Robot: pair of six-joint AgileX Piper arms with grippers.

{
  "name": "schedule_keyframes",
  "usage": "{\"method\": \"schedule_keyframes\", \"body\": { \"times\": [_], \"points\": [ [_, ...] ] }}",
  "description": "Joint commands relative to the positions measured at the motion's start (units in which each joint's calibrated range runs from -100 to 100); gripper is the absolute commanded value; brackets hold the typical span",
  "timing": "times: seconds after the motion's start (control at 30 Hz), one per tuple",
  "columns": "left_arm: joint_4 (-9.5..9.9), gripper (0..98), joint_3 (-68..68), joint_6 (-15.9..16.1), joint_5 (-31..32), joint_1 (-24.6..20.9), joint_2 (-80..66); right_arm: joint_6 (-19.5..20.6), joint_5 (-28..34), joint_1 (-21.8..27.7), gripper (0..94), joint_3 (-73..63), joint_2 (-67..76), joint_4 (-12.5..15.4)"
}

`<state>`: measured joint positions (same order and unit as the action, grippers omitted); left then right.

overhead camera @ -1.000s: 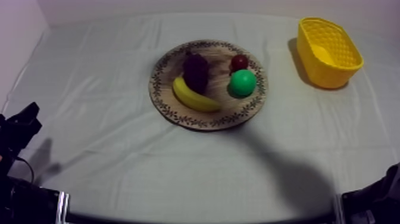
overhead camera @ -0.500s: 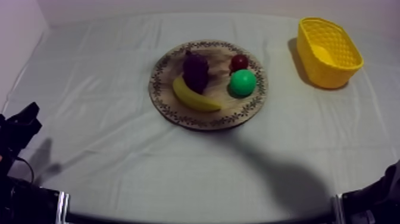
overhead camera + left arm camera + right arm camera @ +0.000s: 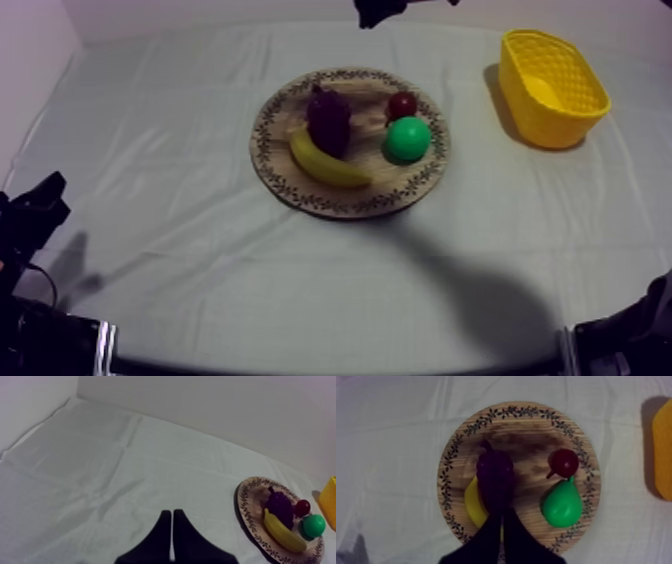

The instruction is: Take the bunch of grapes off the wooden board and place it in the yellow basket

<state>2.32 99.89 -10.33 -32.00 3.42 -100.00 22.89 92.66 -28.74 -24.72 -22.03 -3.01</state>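
Observation:
A dark purple bunch of grapes (image 3: pixel 328 118) lies on the round wooden board (image 3: pixel 270 150) mid-table, beside a banana (image 3: pixel 325 162), a green pear (image 3: pixel 408 139) and a small red fruit (image 3: pixel 402 104). The yellow basket (image 3: pixel 552 85) stands at the far right. My right arm (image 3: pixel 380 10) reaches in at the far edge of the table. In the right wrist view my right gripper (image 3: pixel 502 512) is shut on nothing, its tips pointing at the grapes (image 3: pixel 494 473) from above the board (image 3: pixel 528 441). My left gripper (image 3: pixel 171 513) is shut over bare cloth, with the board (image 3: pixel 243 507) well off to its side.
The left arm (image 3: pixel 35 215) rests low at the table's left edge. A dark part of the right arm (image 3: pixel 630 335) sits at the lower right. The basket (image 3: pixel 663 451) lies a short way beyond the board's pear (image 3: pixel 562 503) side, with open cloth between them.
My right arm has come into the top view at the far edge, behind the board. The fruit, the basket and the left arm have not moved.

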Motion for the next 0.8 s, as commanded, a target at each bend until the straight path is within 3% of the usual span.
{"method": "schedule_keyframes", "body": {
  "times": [0.0, 0.13, 0.23, 0.37, 0.5, 0.6, 0.77],
  "points": [
    [0.00, 0.1, 0.0, 0.0, 0.0, 0.0, 0.0, -0.5, -0.7, -0.2, 0.5, 0.7, 0.3, 0.0],
    [0.00, 0.1, 0.0, 0.0, 0.0, 0.0, 0.0, -0.4, -2.9, -0.5, 5.5, 3.3, 0.8, 0.1],
    [0.00, 0.1, 0.0, 0.0, 0.0, 0.0, 0.0, 0.6, -4.7, -0.7, 23.4, 5.7, 1.2, 0.1],
    [0.00, 0.1, 0.0, 0.0, 0.0, 0.0, 0.0, 1.4, -6.7, -1.4, 54.0, 8.3, 1.7, 0.3],
    [0.00, 0.1, 0.0, 0.0, 0.0, 0.0, 0.0, 1.7, -7.5, -2.3, 74.1, 9.4, 2.0, -0.5],
    [0.00, 0.1, 0.0, 0.0, 0.0, 0.0, 0.0, 1.8, -7.7, -2.8, 82.1, 9.6, 2.1, -1.1],
    [0.00, 0.1, 0.0, 0.0, 0.0, 0.0, 0.0, 1.9, -8.2, -3.0, 86.9, 9.5, 1.7, -1.4]
  ]
}}
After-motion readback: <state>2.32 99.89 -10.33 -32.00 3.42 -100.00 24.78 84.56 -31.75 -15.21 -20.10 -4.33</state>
